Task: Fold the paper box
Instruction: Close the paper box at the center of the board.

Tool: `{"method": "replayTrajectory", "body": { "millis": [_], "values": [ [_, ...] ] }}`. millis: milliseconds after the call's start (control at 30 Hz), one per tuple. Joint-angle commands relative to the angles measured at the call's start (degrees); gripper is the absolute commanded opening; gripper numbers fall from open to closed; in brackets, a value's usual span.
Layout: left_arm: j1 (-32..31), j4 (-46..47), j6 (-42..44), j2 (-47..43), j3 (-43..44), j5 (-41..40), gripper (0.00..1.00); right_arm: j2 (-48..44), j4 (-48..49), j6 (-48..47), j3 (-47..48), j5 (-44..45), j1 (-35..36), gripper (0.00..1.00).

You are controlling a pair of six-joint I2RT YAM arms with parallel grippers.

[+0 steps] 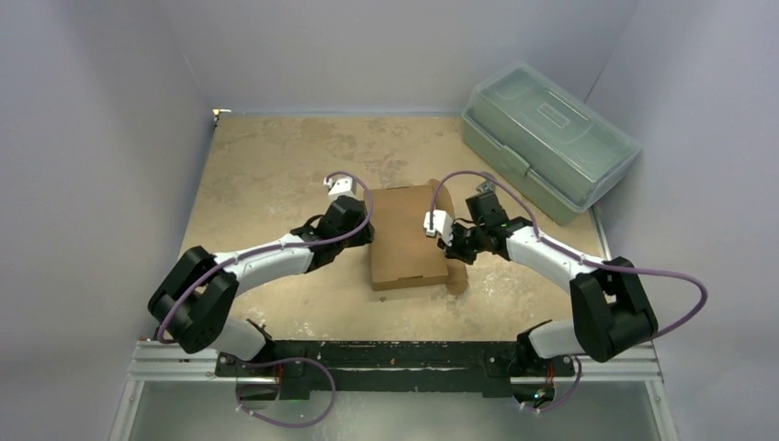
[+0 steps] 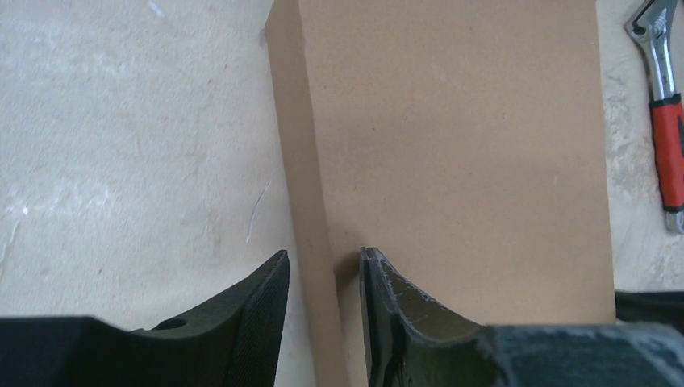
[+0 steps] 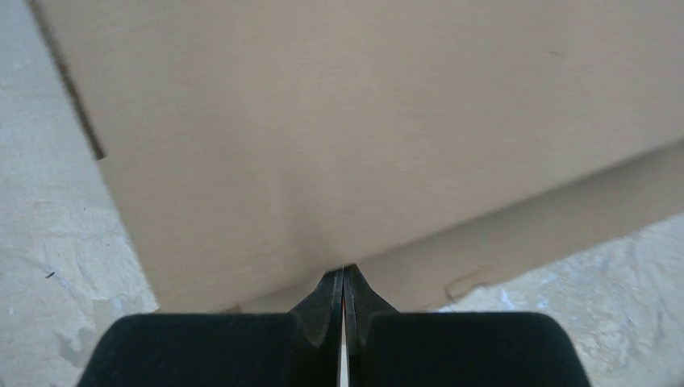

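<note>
Starting with the left gripper [image 2: 323, 254]: roughly half open, not clamped on anything. Fingers [image 2: 242, 322] straddling the left side wall of the paper box [image 1: 409, 239]. Outer finger just beside the wall, inner one over the top panel with a strip of shadow between pad and fold. So no real grip there, just sitting astride the edge.

Over to the right gripper [image 3: 343, 272]: squeezed fully together, zero gap between the tips, nosed right up against the lower edge of a big cardboard panel. No telling about any cardboard pinched in there, too tight and too close to the lens. From above, sitting at the box's right edge, a bit toward the near end.

Box itself: middle of the table [image 1: 276, 165], lying flat between the two arms. Looks like a closed brown slab from above, with a small flap [image 1: 457, 280] poking out at the near right corner.

Other stuff around: translucent grey-green toolbox [image 1: 551, 142] at the far right of the table, well apart from the box. Also a red-handled wrench [image 2: 665, 121] lying on the table just past the box's right side. Best seen from the left wrist camera, all but the head hidden behind the right arm in the top view.
</note>
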Motion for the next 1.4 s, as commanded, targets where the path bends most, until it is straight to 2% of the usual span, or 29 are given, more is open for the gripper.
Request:
{"method": "replayTrajectory", "body": {
  "millis": [0, 233, 400, 567, 700, 800, 833, 900, 1000, 1133, 1200, 1267, 1367],
  "values": [
    [2.35, 1.82, 3.69, 4.24, 5.78, 2.85, 0.35, 0.37, -1.83, -3.65, 0.91, 0.23, 4.01, 0.0],
    [7.08, -2.93, 9.17, 12.65, 15.42, 8.28, 0.34, 0.46, 0.94, 0.86, 2.34, -5.15, 10.1, 0.0],
    [10.0, -4.7, 11.7, 17.89, 21.59, 12.4, 0.34, 0.82, 1.65, 2.62, 3.04, -8.76, 10.69, 0.07],
    [12.58, -8.75, 14.71, 14.66, 26.39, 10.14, 0.36, -2.39, -2.55, 1.31, 5.05, -8.13, 8.38, 0.11],
    [13.99, -11.5, 18.55, 5.78, 25.9, 7.79, 0.52, -8.88, -5.26, 1.33, 6.46, -14.07, -1.12, 0.14],
    [14.25, -12.21, 21.33, -1.76, 23.49, 10.47, 0.7, -13.55, 0.14, 6.05, 4.67, -13.58, -5.74, 0.21],
    [14.32, -12.38, 21.73, -3.95, 22.3, 12.14, 0.77, -14.51, 3.11, 8.8, 3.37, -11.93, -6.81, 0.25],
    [14.34, -13.31, 22.37, -8.15, 19.49, 15.86, 0.83, -14.83, 7.93, 14.91, 1.74, -7.29, -7.22, 0.27],
    [14.34, -15.98, 22.56, -13.6, 14.67, 19.55, 0.84, -12.63, 15.07, 22.92, 1.23, 2.08, -7.23, 0.26],
    [14.34, -15.77, 21.17, -22.62, 5.44, 21.59, 0.73, -7.34, 24.33, 25.81, 4.67, 14.58, -7.23, 0.23],
    [14.34, -14.77, 20.26, -26.75, 1.64, 21.82, 0.53, -3.35, 27.4, 23.23, 7.89, 17.9, -7.23, 0.2],
    [14.34, -13.65, 19.33, -28.28, -0.78, 23.54, 0.38, 1.74, 26.43, 21.36, 12.89, 18.62, -7.24, 0.18],
    [14.34, -11.42, 19.57, -27.52, -1.11, 28.95, 0.16, 10.76, 24.7, 22.04, 19.72, 21.69, -7.14, 0.07]
  ]
}}
